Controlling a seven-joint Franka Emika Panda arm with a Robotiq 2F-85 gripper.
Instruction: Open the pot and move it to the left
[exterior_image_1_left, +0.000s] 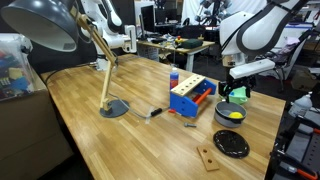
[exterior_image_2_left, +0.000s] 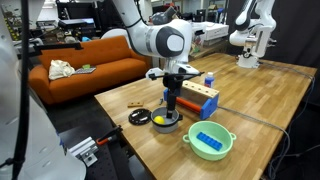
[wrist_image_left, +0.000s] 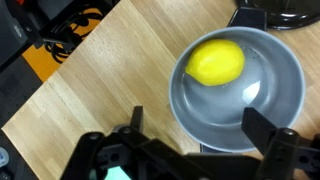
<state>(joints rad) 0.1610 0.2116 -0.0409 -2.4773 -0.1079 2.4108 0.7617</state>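
Note:
The pot (exterior_image_2_left: 210, 141) is a small round grey pot with side handles and a yellow lemon inside. It stands open near the table edge, and in an exterior view (exterior_image_1_left: 240, 97) it shows grey, partly behind my gripper. The grey pot's flat dark lid disc (exterior_image_1_left: 231, 143) lies on the table apart from it, and shows in the other views too (exterior_image_2_left: 140, 117) (wrist_image_left: 275, 10). My gripper (exterior_image_2_left: 171, 107) is open and empty. It hovers just over the pot.
A blue-and-orange box (exterior_image_1_left: 190, 97) stands beside the grey pot. A desk lamp (exterior_image_1_left: 113, 108) and a small dark object (exterior_image_1_left: 155, 112) are further along the wooden table. A small wooden piece (exterior_image_1_left: 208, 157) lies near the lid. The table edge is close to the pot.

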